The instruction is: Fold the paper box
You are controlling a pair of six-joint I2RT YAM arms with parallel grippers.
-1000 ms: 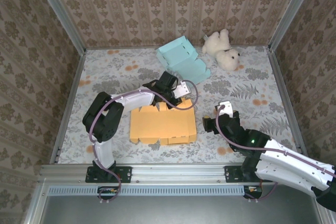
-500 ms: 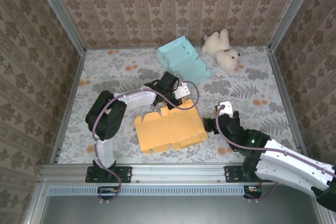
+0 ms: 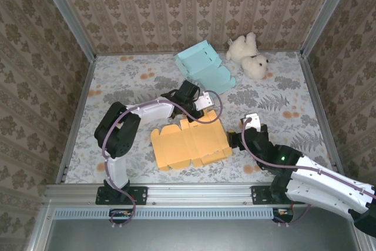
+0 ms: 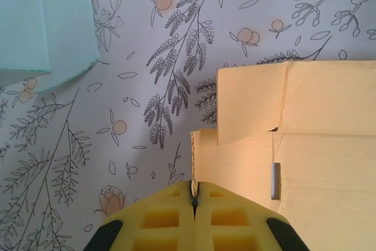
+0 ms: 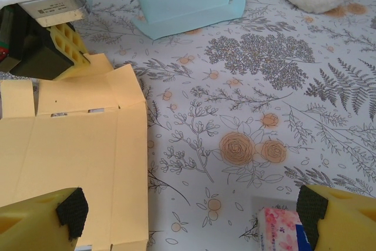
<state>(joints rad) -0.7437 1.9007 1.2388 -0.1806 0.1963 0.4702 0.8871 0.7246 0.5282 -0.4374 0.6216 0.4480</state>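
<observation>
Floral-print cloth [image 3: 282,95] covers the table, boxed in by patterned wallpaper walls [image 3: 176,4] on 3 sides with a metal rail [image 3: 176,191] along the near edge. The orange paper box [image 3: 191,145] lies flat and unfolded at centre-near, slightly skewed, with its near edge close to the rail and its flaps pointing toward the far side. Left gripper [image 4: 194,197] has its yellow fingers pressed together on the thin edge of 1 far flap of the box. Right gripper [image 5: 189,208] is spread wide at the box's right edge, gripping nothing; 1 finger hangs over the sheet's right part, contact unclear, and the other is next to a small flower-print packet [image 5: 282,227] on the cloth. A teal box [image 3: 204,67] sits at far centre, just beyond the left gripper, apart from the orange sheet. A white plush bear [image 3: 249,56] lies at far right near the back wall. Bare cloth lies left of the orange sheet, and also on the right side between the right gripper and the bear.
</observation>
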